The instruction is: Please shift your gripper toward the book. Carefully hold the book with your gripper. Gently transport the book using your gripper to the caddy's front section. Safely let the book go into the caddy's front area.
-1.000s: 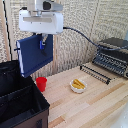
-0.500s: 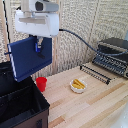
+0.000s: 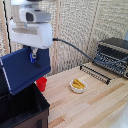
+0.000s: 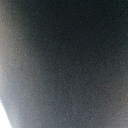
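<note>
At the right edge of the exterior view a black-and-silver toaster oven (image 3: 113,56) is seen on the light wooden table (image 3: 95,107), with a dark wire rack (image 3: 96,73) lying in front of it. Near the frame's centre a small white bowl (image 3: 78,85) holding yellow pieces is set. A red cup (image 3: 41,83) is partly hidden behind the large black fabric caddy (image 3: 22,110) at the lower left. Above the caddy's far side, the thin dark navy-blue book (image 3: 25,69) is held tilted in the air at the left. The white boxy gripper (image 3: 34,59) is pointed downward from the upper left, its blue-tipped fingers clamped on the book's upper edge. The wrist view is filled by a dark, blurred surface.
</note>
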